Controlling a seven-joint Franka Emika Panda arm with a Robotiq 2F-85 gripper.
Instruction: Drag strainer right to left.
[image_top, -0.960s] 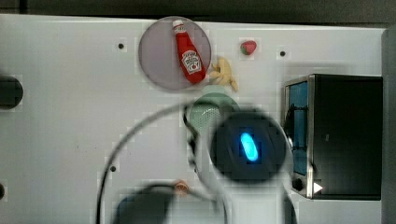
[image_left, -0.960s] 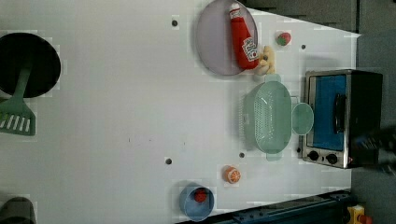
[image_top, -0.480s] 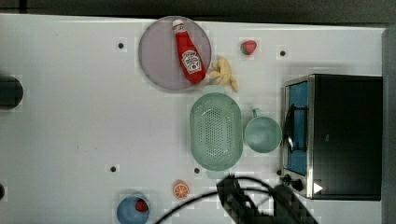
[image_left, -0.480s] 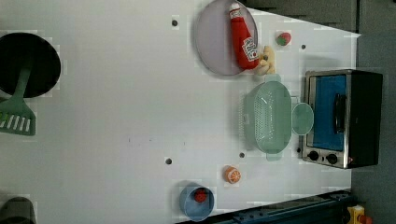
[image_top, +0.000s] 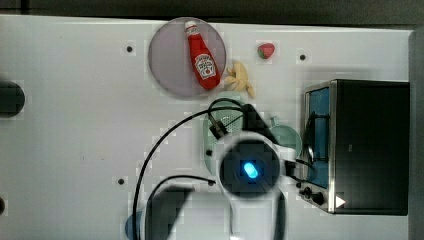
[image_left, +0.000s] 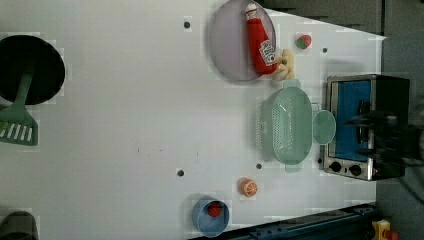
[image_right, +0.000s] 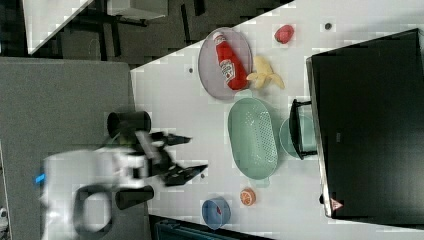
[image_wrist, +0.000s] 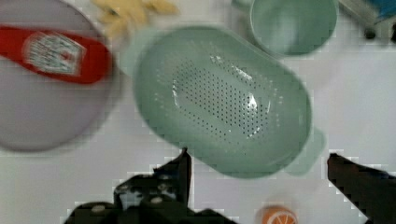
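The drag has not begun — the strainer (image_left: 289, 125) sits on the white counter (image_left: 125, 125) just beside the green mug (image_left: 324, 127), which stands between it and the toaster oven (image_left: 362, 125), and nothing is touching it. A grey plate (image_left: 235, 45) with a ketchup bottle (image_left: 260, 37) on it lies near one end of the basket, a peeled banana (image_left: 286, 65) close by that same end, and an orange slice (image_left: 248, 187) near the other end. By the left view, the whole stretch of open counter to the strainer's left is the ground it has to cross, so all of the task appears to be left: get down to the rim, catch it, pull. In the right view the arm reaches in from the right view's left, with the claw (image_right: 186, 155) well apart from the basket and its dark fingers pointing toward it. In the top view the wrist housing (image_top: 250, 169) hangs over part of the strainer. The wrist view looks down on the basket from above, and there the claw (image_wrist: 261, 175) stands wide, empty, with one finger (image_wrist: 180, 170) to each side of the near rim and the handle tab (image_wrist: 308, 154) between them — high above it rather than in contact, as far as I can judge.
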